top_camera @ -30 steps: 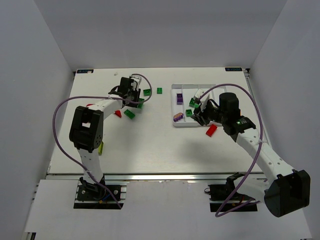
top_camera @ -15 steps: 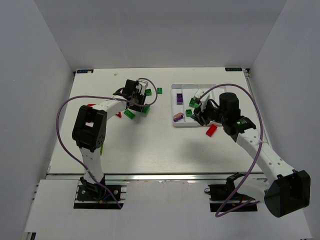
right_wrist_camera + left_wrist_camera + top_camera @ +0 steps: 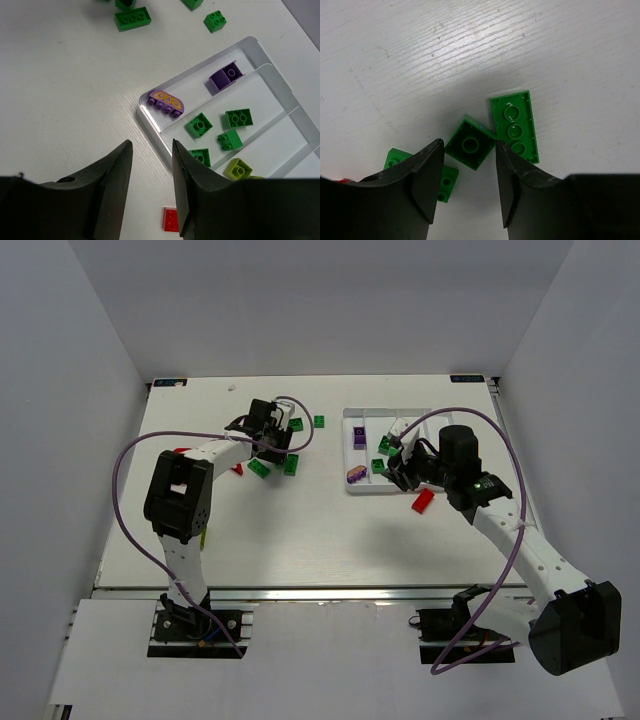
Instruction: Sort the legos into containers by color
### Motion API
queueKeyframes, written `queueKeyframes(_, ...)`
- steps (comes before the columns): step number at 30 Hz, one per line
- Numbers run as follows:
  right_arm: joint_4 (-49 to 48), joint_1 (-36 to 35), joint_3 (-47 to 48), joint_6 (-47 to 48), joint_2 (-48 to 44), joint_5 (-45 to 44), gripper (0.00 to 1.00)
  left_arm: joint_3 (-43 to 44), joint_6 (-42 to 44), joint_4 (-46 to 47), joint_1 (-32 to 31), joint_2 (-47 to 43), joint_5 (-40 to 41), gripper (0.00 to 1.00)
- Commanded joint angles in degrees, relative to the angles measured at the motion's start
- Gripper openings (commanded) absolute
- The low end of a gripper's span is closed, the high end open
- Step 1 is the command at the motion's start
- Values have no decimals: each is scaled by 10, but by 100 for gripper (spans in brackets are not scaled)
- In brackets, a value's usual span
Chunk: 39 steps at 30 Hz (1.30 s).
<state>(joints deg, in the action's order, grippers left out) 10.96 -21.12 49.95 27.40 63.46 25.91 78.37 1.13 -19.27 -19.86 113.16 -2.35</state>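
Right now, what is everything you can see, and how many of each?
table: one, white, under everything.
tray: one, white, on the table's right side.
purple legos: two, in the tray's outermost compartment.
green legos in the tray: four, in the next compartment.
yellow-green legos: at least two; one in the third compartment, one on the table by the left arm.
loose green legos: at least four, on the table left of the tray.
red legos: three, on the table; one beside the tray, two near the left arm.
left gripper: black, jaws apart around a loose green lego.
right gripper: black, open, empty, over the tray.
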Motion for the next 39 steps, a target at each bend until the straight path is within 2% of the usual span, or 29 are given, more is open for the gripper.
queueKeyframes(1,-10,1,2,-5,-12,11,44,15,5,0,-2,-3,-2,56)
queueKeyframes(18,-9,5,3,-7,-14,18,44,28,20,-23,-2,20,0,56)
queueKeyframes(24,-9,5,3,-7,-14,18,44,31,15,-17,-2,19,2,39)
queueKeyframes(27,-9,6,3,-7,-14,18,44,29,15,-17,-2,16,-2,35)
queueKeyframes(33,-9,6,3,-7,-14,19,44,33,16,-23,-2,20,-1,30)
queueKeyframes(39,-9,6,3,-7,-14,19,44,27,8,-10,-2,-7,-10,29)
